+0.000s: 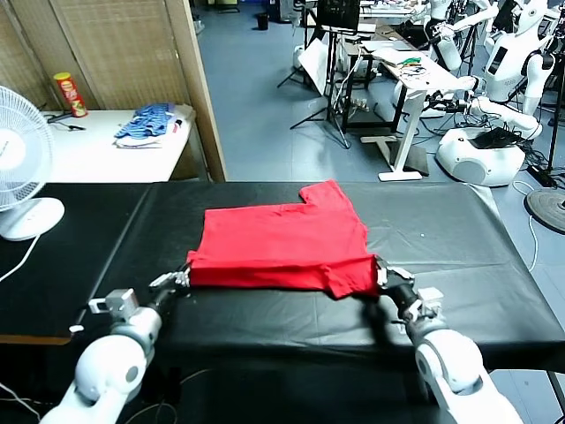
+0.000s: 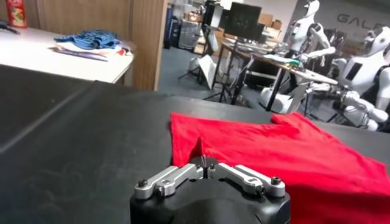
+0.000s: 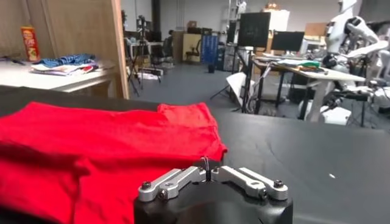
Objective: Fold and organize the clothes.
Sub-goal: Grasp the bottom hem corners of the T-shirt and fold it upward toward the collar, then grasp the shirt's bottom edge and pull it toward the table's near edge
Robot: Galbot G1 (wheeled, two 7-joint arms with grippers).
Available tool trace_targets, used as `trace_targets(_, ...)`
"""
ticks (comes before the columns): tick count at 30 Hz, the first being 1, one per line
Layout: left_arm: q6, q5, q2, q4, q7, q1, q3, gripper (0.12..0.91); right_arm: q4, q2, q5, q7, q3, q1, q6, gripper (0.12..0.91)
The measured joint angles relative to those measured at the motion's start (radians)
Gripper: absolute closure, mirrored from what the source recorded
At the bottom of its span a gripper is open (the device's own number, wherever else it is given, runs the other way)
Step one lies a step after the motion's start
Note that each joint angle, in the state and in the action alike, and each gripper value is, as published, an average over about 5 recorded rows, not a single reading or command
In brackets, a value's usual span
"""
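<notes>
From the head view, we have the red T-shirt (image 1: 282, 243) partly folded at the black table's (image 1: 459, 238) centre, sleeve at 12 o'clock; more folds remain.

Left wrist view: our left gripper (image 2: 207, 163) is clamped on its corner.

Right wrist view: we cannot tell whether our right gripper (image 3: 207, 163) grips.

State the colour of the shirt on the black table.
Plain bright red T-shirt, no print showing; clearest in the head view.

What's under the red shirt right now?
The red shirt lies folded on the black table, which shows all around it. Whatever sits between its layers or beneath it is covered and cannot be seen.
</notes>
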Motion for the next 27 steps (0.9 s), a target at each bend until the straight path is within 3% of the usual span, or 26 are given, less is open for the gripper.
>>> trace_targets(3,0.001,0.009,-0.008,0.031,0.000,-0.024,0.011,0.862,0.035,-0.014,0.004,-0.004,0.011,-0.024,-0.014,0.631)
trace_targets(5,0.001,0.011,-0.009,0.039,0.001,-0.029,0.012,0.779,0.075,-0.023,0.005,-0.001,0.022,-0.051,-0.023,0.514)
trace_targets(8,0.001,0.012,-0.007,0.039,0.004,-0.023,0.009,0.611,0.140,-0.031,0.002,0.005,0.042,-0.103,-0.030,0.365)
trace_targets(12,0.003,0.011,-0.004,0.021,0.015,0.003,-0.002,0.394,0.189,-0.028,-0.008,0.014,0.065,-0.173,-0.029,0.243)
trace_targets(16,0.007,0.004,-0.006,0.001,0.027,0.038,-0.009,0.251,0.200,-0.020,-0.009,0.022,0.076,-0.227,-0.029,0.228)
trace_targets(19,0.012,-0.009,-0.010,-0.002,0.032,0.056,-0.010,0.235,0.195,-0.013,-0.009,0.025,0.076,-0.248,-0.029,0.229)
trace_targets(27,0.021,-0.042,-0.016,0.017,0.047,0.062,-0.012,0.234,0.175,-0.001,-0.011,0.026,0.072,-0.259,-0.030,0.391)
